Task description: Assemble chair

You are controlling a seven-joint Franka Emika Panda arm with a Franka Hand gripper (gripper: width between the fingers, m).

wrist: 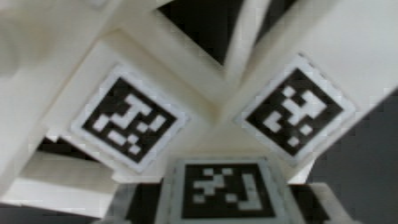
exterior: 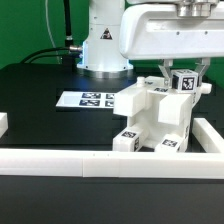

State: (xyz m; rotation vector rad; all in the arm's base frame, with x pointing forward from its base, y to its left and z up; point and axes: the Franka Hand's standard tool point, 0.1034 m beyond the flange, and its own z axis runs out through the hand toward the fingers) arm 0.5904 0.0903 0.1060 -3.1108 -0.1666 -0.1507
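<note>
There was one robot arm (exterior: 150, 35), one gripper (exterior: 185, 78), one blocky white chair (exterior: 155, 118), one marker board (exterior: 88, 99), one white border rail (exterior: 60, 160), and three square tags (wrist: 121, 115) in the wrist view.

From the exterior view I can't tell whether the tool (exterior: 185, 76) actually grips the tagged top of the chair (exterior: 152, 115) or only sits around it. The arm (exterior: 160, 30) is cut off by the upper edge. The chair hides one end of the marker board (exterior: 88, 100). In my wrist view the tags (wrist: 121, 118) are blurred, and only the bottom one reaches the frame's edge
</note>
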